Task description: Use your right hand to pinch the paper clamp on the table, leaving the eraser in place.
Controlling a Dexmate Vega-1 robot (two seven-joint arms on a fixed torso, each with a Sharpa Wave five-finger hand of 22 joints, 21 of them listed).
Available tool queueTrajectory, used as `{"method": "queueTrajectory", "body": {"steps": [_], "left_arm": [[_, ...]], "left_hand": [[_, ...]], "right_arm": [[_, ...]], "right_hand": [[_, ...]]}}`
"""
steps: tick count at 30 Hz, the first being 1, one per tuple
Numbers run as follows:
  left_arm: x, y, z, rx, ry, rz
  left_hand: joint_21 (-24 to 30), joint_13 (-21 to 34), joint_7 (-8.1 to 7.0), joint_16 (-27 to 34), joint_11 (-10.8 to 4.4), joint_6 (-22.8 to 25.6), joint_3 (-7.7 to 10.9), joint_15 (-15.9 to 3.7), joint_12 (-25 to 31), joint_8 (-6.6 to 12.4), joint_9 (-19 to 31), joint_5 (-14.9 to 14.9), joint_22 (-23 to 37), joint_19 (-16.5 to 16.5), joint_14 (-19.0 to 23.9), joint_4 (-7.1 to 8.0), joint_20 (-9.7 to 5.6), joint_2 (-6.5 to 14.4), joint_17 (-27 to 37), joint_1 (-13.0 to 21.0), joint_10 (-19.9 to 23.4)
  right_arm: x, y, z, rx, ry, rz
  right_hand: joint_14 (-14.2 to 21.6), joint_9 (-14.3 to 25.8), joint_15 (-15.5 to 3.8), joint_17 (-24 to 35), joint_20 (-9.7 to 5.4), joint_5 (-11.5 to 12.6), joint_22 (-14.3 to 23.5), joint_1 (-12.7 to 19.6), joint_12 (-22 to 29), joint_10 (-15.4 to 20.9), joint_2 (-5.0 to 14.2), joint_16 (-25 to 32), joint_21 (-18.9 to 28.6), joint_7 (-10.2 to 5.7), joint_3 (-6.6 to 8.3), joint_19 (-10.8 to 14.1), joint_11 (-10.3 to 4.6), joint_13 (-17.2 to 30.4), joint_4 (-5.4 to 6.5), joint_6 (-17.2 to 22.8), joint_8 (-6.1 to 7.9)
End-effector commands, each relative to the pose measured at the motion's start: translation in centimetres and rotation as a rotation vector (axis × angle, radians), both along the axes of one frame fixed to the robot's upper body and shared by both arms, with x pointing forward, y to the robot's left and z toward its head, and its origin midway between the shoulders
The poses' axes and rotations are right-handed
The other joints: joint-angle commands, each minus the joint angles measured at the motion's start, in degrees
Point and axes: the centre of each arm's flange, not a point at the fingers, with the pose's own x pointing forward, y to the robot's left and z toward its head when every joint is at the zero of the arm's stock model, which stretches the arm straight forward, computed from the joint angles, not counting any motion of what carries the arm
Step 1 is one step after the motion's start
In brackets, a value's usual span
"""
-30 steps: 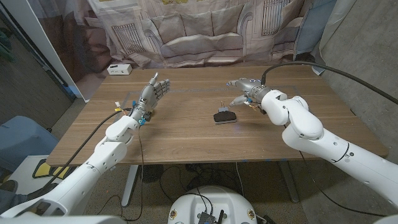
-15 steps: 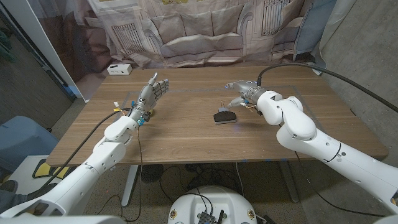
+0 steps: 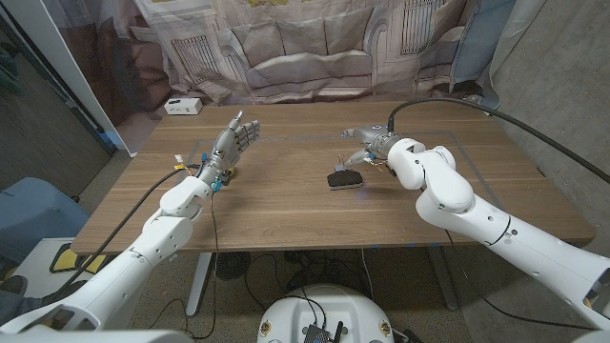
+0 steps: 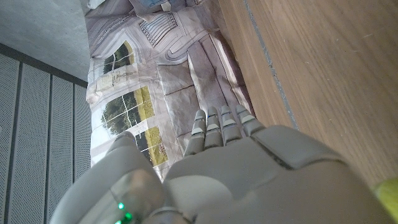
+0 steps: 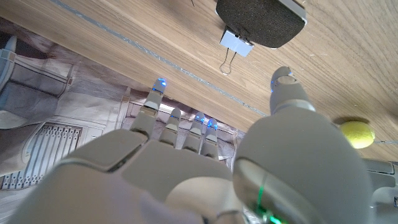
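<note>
My two arms wear glossy white rounded shells; a thick black cable loops off the right one. The left hand and right hand are metallic grey, the right's fingertips lit blue, green lights at both wrists.

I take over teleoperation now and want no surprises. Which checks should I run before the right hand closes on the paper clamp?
1. Right hand holds nothing, fingers apart: ok.
2. Paper clamp in sight, wire handles facing the hand: ok.
3. Fingers on the clamp: not ok, a gap remains.
4. Eraser clear of the clamp: not ok, they lie touching.
5. Left hand away from the clamp, raised, open: ok.
6. Clamp handles upright: cannot tell.
</note>
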Motion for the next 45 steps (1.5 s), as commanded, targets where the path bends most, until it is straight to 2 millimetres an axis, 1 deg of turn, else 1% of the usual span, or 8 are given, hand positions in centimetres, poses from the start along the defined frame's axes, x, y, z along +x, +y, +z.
{"method": "queueTrajectory", "body": {"steps": [1,6,14,16,21,36,39,45], "left_arm": [[-0.2,-0.1,0.0,0.023,0.0,0.001],[-0.3,-0.2,0.0,0.017,-0.004,-0.001],[-0.4,-0.2,0.2,0.025,-0.002,0.0],[-0.4,-0.3,0.2,0.026,-0.001,0.001],[-0.2,-0.7,0.2,0.043,0.004,-0.011],[0.3,-1.0,-0.3,0.049,0.025,-0.023],[0.4,-1.0,-0.3,0.046,0.025,-0.025],[0.4,-0.8,0.1,0.047,0.014,-0.019]], "left_hand": [[0.45,0.15,0.5,0.13,0.05,0.33,0.65,-0.01,-0.1,0.01,0.18,-0.2,0.01,-0.51,0.17,-0.31,0.13,0.58,-0.03,0.61,0.24],[0.4,0.14,0.45,0.09,0.1,0.2,0.88,-0.03,-0.14,-0.03,0.18,-0.23,0.0,-0.67,0.11,-0.41,0.22,0.55,-0.04,0.81,0.18],[0.4,0.14,0.56,0.07,0.1,0.18,1.17,-0.07,-0.16,-0.02,0.18,-0.28,-0.01,-0.73,0.09,-0.54,0.23,0.44,-0.06,1.05,0.15],[0.41,0.14,0.53,0.09,0.03,0.17,1.23,-0.14,-0.17,-0.03,0.18,-0.29,-0.01,-0.71,0.15,-0.56,0.22,0.42,-0.06,1.1,0.15],[0.42,0.14,0.41,0.12,-0.12,0.29,1.43,-0.29,-0.08,0.03,0.18,-0.32,-0.01,-0.74,0.25,-0.64,0.26,0.37,-0.06,1.24,0.39],[0.43,0.14,0.2,0.17,-0.41,0.49,1.91,-0.55,0.0,0.09,0.18,-0.39,-0.01,-0.85,0.47,-0.79,0.13,0.27,-0.07,1.54,0.68],[0.43,0.14,0.18,0.16,-0.48,0.51,2.03,-0.59,-0.02,0.1,0.18,-0.4,-0.01,-0.86,0.48,-0.83,0.11,0.25,-0.08,1.61,0.65],[0.44,0.14,0.09,0.16,-0.31,0.48,2.24,-0.62,-0.01,0.07,0.18,-0.43,-0.01,-0.9,0.52,-0.88,0.1,0.21,-0.08,1.72,0.74]], "right_arm": [[0.7,0.5,0.2,-0.03,0.038,-0.015],[1.0,0.6,0.1,-0.038,0.053,-0.015],[1.8,0.5,0.0,-0.034,0.061,-0.005],[1.9,0.5,0.0,-0.037,0.065,-0.008],[2.4,0.6,0.0,-0.048,0.074,-0.015],[3.6,0.7,0.3,-0.098,0.096,-0.039],[3.7,0.8,0.4,-0.103,0.093,-0.038],[4.2,1.0,0.5,-0.109,0.097,-0.043]], "right_hand": [[-0.08,0.29,0.68,0.08,0.27,0.53,0.14,-0.2,0.04,-0.21,-0.31,0.02,0.25,-0.28,-0.11,0.63,0.14,0.14,-0.14,-0.32,0.12],[0.28,0.29,3.18,0.09,0.28,0.6,0.11,-0.12,0.04,-0.39,-0.17,0.01,0.14,-0.12,-0.12,1.09,0.29,0.12,-0.15,-0.56,0.13],[1.12,0.28,3.53,0.09,0.27,0.65,0.11,0.04,-0.01,-0.67,-0.04,0.24,0.1,-0.33,-0.06,1.41,0.14,0.13,-0.2,-0.9,0.07],[1.96,0.28,4.8,0.08,0.25,0.69,0.1,0.19,0.04,-0.68,0.04,0.45,0.1,-0.38,-0.02,1.78,0.03,0.13,-0.25,-0.91,0.12],[3.11,0.27,6.07,0.05,0.2,0.75,0.11,0.54,0.07,-0.8,0.17,0.71,0.19,-0.4,0.09,2.53,-0.15,0.12,-0.37,-0.91,0.19],[3.37,0.23,5.15,0.01,0.2,0.8,0.13,0.99,0.04,-1.16,0.29,0.51,0.35,-0.74,0.21,3.74,-0.46,0.1,-0.51,-1.65,0.0],[3.45,0.23,4.77,0.0,0.21,0.81,0.13,1.19,0.1,-1.12,0.36,0.42,0.39,-1.28,0.26,4.22,-0.48,0.09,-0.56,-0.66,0.44],[4.3,0.22,3.68,-0.03,0.25,0.81,0.1,1.42,0.91,1.07,0.31,0.44,0.38,-1.19,0.19,5.24,-0.62,0.05,-0.58,1.9,1.38]]}}
